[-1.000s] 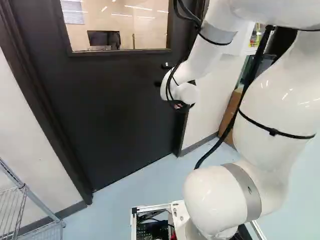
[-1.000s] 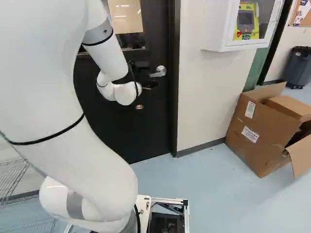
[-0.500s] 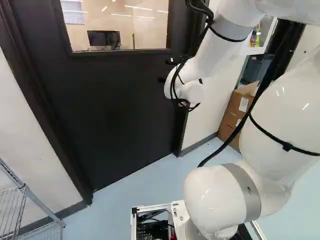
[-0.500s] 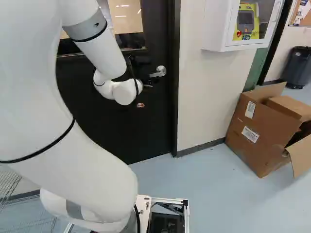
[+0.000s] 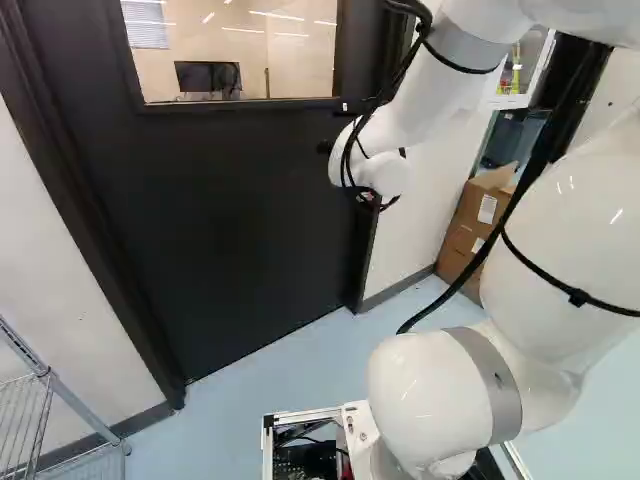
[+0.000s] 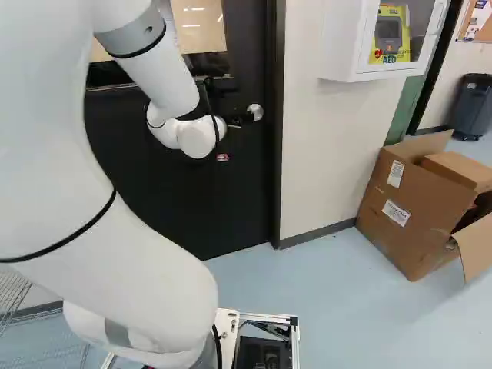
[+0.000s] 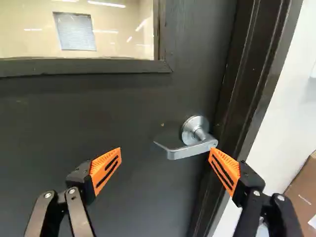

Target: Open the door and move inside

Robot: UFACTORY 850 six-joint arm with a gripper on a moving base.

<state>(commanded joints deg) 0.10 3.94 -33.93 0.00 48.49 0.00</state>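
Note:
The black door stands shut in its dark frame. At the handle's height, my gripper is partly hidden by the wrist in the right base view. The silver lever handle shows beside it, its lever partly covered. Seen from the wrist, the gripper is open, orange pads wide apart. The lever reaches into the space between the fingertips. One fingertip overlaps the lever's pivot end; whether they touch, I cannot tell. The other finger stands apart from the lever, in front of the door panel.
The door frame and white wall lie beside the handle. An open cardboard box sits on the floor right of the door, below a white wall cabinet. A wire rack stands at the left base view's left edge.
The arm's wrist has shifted toward the handle side, then risen slightly. The gripper now covers more of the lever in the right base view. Base and door have not moved.

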